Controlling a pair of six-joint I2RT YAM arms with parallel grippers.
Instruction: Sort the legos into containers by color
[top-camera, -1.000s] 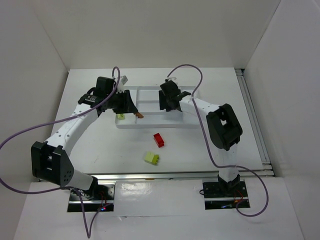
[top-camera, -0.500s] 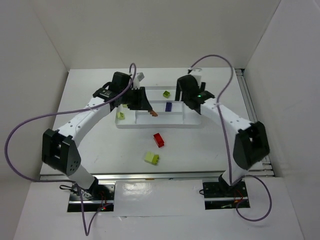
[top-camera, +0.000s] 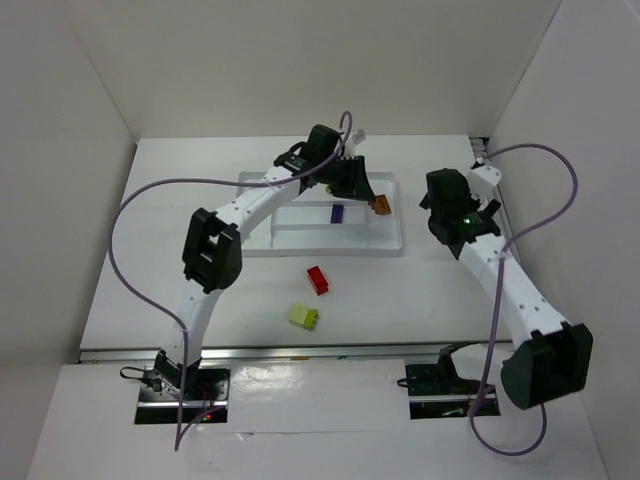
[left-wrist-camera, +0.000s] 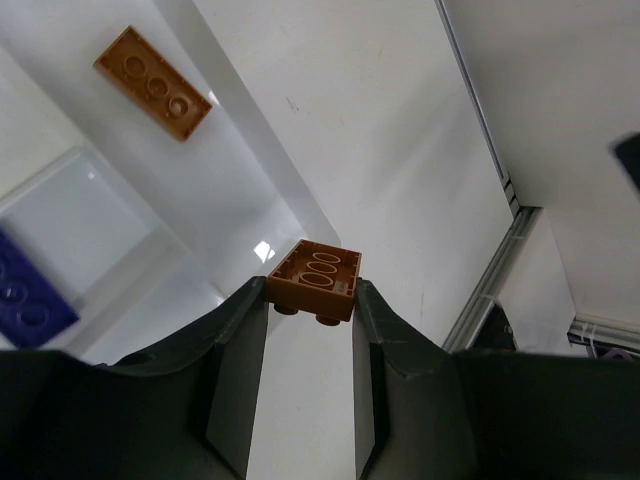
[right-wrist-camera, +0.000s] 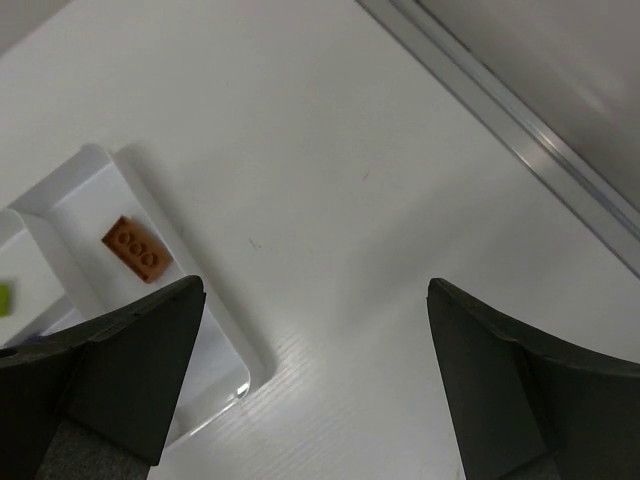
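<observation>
My left gripper (top-camera: 378, 203) is shut on a brown-orange brick (left-wrist-camera: 314, 281), held above the right end of the white tray (top-camera: 262, 250). In the left wrist view the brick hangs over the tray's right rim (left-wrist-camera: 240, 150). A flat orange plate (left-wrist-camera: 153, 82) lies in the far right compartment and also shows in the right wrist view (right-wrist-camera: 133, 249). A purple brick (top-camera: 337, 212) lies in a middle compartment. My right gripper (top-camera: 438, 200) is open and empty over bare table, right of the tray. A red brick (top-camera: 318, 279) and a pale yellow-green brick (top-camera: 304, 316) lie on the table in front of the tray.
A metal rail (right-wrist-camera: 520, 150) runs along the table's right edge. White walls close in the table at the left, back and right. My left arm reaches across the tray and hides part of its back compartments.
My left gripper has swept right along the tray from its left end to its right end, carrying the brown-orange brick. My right gripper has pulled back right off the tray, leaving the purple brick there.
</observation>
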